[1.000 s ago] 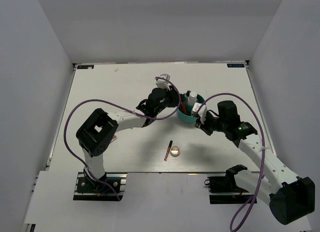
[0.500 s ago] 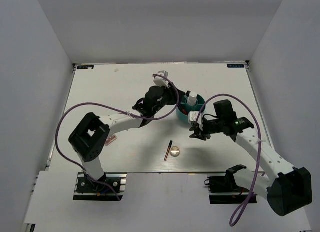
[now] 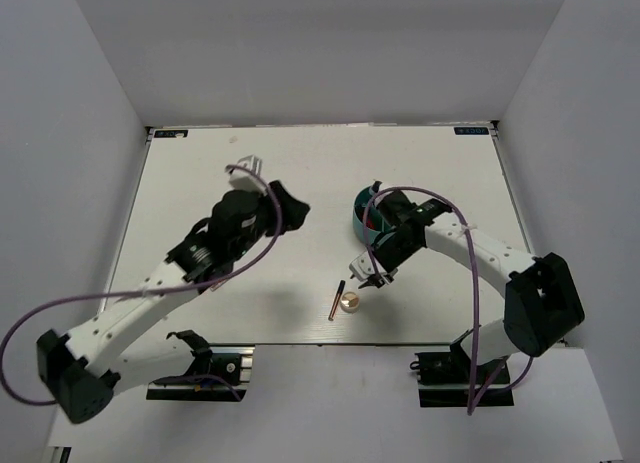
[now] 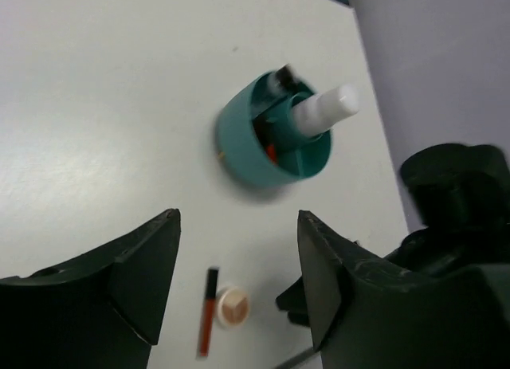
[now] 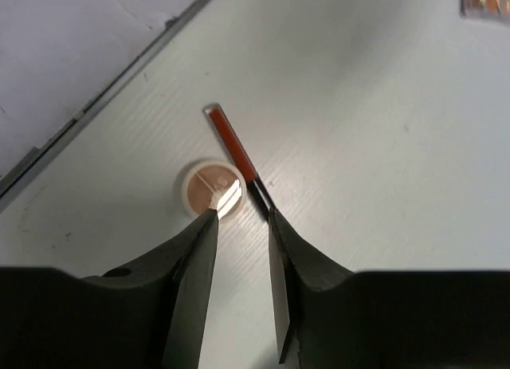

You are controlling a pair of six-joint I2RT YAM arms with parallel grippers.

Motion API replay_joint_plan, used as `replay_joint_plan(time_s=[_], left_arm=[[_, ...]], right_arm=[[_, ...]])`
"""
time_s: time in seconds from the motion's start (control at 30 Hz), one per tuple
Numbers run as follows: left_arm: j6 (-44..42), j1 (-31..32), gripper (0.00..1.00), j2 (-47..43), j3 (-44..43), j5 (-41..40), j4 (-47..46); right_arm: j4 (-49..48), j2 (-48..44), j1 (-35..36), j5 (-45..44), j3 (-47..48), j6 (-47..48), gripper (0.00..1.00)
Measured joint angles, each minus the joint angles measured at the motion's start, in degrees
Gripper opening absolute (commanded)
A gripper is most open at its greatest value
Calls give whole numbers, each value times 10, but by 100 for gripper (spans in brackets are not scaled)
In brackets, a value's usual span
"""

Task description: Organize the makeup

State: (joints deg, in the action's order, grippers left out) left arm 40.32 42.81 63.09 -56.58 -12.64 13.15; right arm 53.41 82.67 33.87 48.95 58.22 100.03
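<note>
A round metallic compact (image 3: pixel 350 302) and a thin black and red stick (image 3: pixel 336 299) lie side by side near the table's front edge. My right gripper (image 3: pixel 367 275) hovers just above them, open with a narrow gap and empty. In the right wrist view its tips (image 5: pixel 241 216) sit over the compact (image 5: pixel 213 187) and the stick (image 5: pixel 235 150). The teal cup (image 4: pixel 275 142) holds the white bottle (image 4: pixel 323 112) and a dark stick. My left gripper (image 3: pixel 290 205) is open and empty, left of the cup (image 3: pixel 360 223). A pink palette (image 5: pixel 486 1) shows at the frame edge.
The right arm (image 3: pixel 470 243) arches over the cup's right side and hides part of it from above. The left arm (image 3: pixel 150 293) stretches across the table's left front. White walls enclose the table on three sides.
My left gripper pulled back from the cup to the left. My right gripper swung from beside the cup toward the front, down over the compact and stick.
</note>
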Motion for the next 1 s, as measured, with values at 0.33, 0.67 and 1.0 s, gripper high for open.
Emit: replay_joint_plan(time_s=[0.33, 0.67, 1.0], left_arm=[[104, 0, 79, -268, 119, -79, 222], [138, 0, 79, -301, 119, -118, 306], [143, 0, 80, -305, 120, -124, 319]], right_arm=[[-11, 45, 186, -50, 16, -22, 49], [-129, 129, 280, -170, 17, -149, 49], [-200, 141, 295, -261, 14, -186, 48]])
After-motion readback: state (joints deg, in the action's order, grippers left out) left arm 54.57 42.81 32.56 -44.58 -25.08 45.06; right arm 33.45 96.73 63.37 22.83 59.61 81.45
